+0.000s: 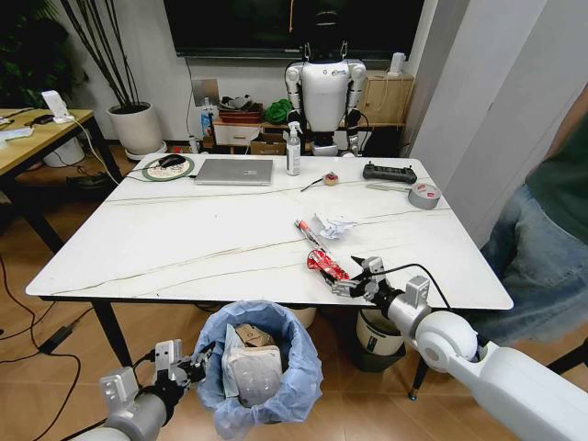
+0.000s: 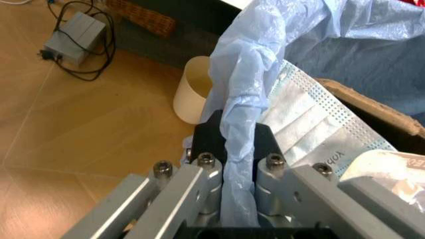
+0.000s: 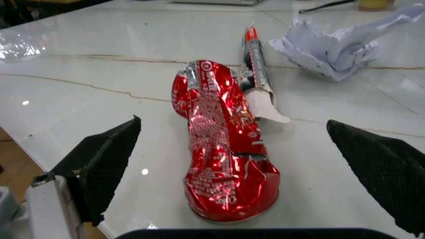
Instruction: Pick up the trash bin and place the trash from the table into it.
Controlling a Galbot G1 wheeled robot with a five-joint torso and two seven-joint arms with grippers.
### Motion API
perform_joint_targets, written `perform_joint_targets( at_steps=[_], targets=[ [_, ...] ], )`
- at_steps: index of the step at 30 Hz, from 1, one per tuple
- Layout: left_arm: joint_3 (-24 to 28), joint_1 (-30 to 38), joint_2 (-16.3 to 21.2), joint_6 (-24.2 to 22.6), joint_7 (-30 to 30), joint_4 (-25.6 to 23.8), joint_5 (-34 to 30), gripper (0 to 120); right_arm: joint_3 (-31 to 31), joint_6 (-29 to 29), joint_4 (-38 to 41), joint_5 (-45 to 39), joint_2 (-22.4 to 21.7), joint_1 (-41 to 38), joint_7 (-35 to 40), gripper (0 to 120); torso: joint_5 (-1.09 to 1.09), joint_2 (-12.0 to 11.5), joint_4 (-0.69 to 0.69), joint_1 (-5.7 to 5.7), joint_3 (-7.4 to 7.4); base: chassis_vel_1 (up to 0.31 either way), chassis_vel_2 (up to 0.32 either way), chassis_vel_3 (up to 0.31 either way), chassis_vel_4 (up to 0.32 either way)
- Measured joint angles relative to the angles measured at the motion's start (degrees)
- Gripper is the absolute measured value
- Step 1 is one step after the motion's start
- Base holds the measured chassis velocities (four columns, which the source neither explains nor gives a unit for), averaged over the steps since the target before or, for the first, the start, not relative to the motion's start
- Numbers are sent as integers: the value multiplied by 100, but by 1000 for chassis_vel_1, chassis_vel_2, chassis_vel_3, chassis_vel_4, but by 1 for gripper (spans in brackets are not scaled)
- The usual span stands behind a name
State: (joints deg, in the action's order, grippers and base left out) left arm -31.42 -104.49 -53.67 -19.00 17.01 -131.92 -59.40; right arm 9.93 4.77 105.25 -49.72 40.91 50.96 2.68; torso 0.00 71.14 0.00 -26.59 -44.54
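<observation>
The trash bin (image 1: 262,372), lined with a crinkled light-blue bag, hangs just below the table's (image 1: 184,248) near edge. My left gripper (image 1: 197,361) is shut on its bag-covered rim (image 2: 239,99); torn cardboard (image 2: 375,109) and white paper packaging (image 2: 302,127) lie inside. A crushed red soda can (image 1: 326,265) rests near the table's front right. My right gripper (image 1: 354,283) is at its near end, open, with the can (image 3: 222,144) between the spread black fingers (image 3: 106,157). A narrow red wrapper (image 3: 256,69) and crumpled white paper (image 1: 333,226) lie just beyond.
At the table's far side are a silver laptop (image 1: 234,171), a spray bottle (image 1: 293,152), a black controller (image 1: 390,172) and a grey tape roll (image 1: 424,195). A white bin (image 1: 377,335) stands under the table. A person (image 1: 547,230) stands at the right. A cream bucket (image 2: 192,89) is on the floor.
</observation>
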Motion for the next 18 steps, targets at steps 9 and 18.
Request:
perform_joint_targets(
  at_steps=[9, 18],
  targets=[
    [21, 63, -5, 6, 0, 21, -26, 2, 10, 13, -155, -2, 102, 7, -4, 100, 0, 0, 0, 0, 0, 0, 0, 0, 0],
    [20, 113, 31, 10, -1, 42, -68, 2, 26, -15, -222, -5, 138, 25, -38, 100, 0, 1, 0, 0, 0, 0, 0, 0, 0]
  ],
)
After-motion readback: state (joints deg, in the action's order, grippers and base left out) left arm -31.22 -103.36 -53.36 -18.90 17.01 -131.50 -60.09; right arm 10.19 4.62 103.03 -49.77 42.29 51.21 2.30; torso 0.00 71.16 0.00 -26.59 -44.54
